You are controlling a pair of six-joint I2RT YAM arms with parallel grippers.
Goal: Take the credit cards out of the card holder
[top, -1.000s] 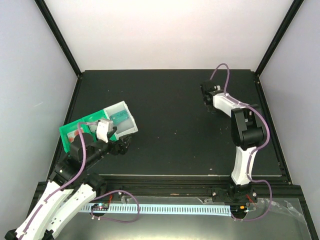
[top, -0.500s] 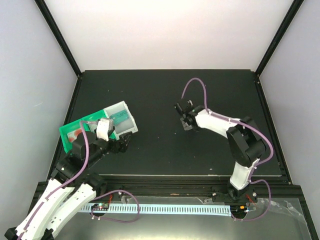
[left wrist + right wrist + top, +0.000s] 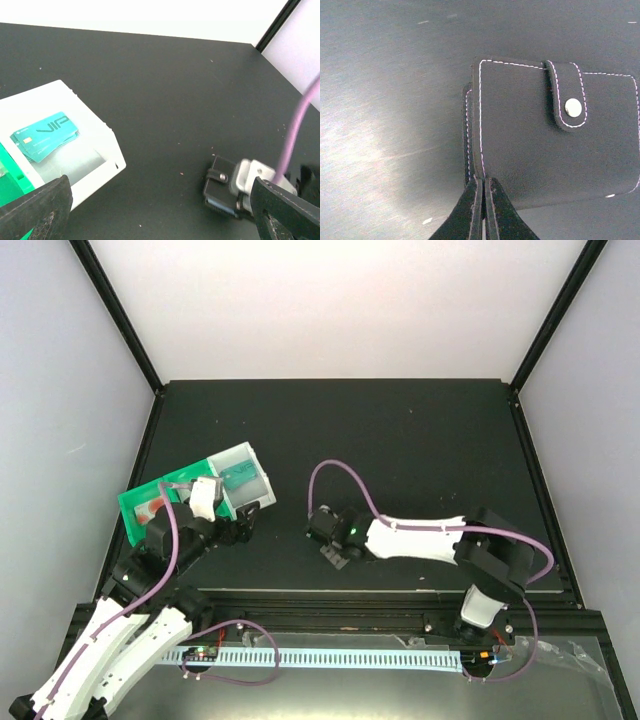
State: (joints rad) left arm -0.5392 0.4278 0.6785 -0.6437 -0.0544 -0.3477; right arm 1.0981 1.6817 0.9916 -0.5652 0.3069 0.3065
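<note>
Right gripper, now centre-left, on stitched black card holder

Test cell in a robotics laboratory, as you see it from the overhead camera. Your work surface is a matte black table, boxed in on three sides by plain white panels that meet at black frame struts. The left arm and the right arm, both white, are bolted to a black rail at the near edge. A purple cable trails along each arm, and a slotted cable duct runs between their bases.
</note>
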